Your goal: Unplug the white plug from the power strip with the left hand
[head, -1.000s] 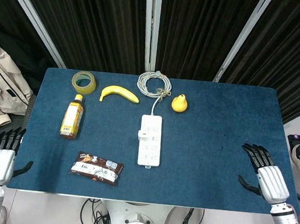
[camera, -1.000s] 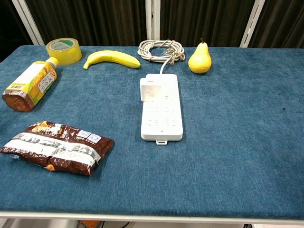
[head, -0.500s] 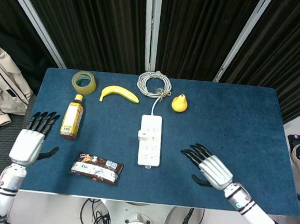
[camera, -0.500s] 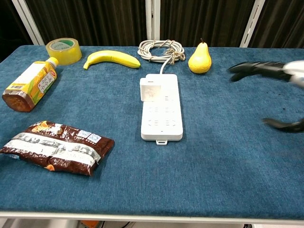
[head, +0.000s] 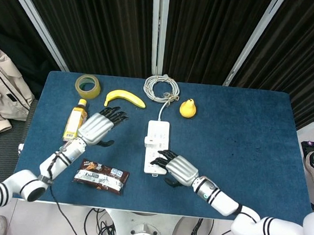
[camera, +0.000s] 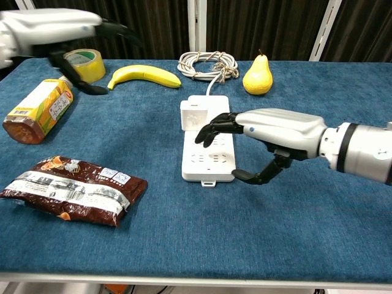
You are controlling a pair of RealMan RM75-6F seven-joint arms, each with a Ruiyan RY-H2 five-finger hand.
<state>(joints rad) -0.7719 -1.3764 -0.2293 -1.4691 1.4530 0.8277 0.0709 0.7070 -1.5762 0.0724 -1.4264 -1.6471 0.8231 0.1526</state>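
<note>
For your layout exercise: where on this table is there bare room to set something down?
The widest bare cloth lies right of the power strip and pear, out to the table edge. The left side is crowded: tape roll, banana, bottle, snack packet.

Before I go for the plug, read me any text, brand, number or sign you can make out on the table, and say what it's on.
No text reads clearly enough to quote.
Bottle: yellow label with print, too small and blurred.
Snack packet: white panels with lettering, too blurred.
Tape roll: greenish print on the core, illegible.
Power strip and white plug: no readable marking visible.
</note>
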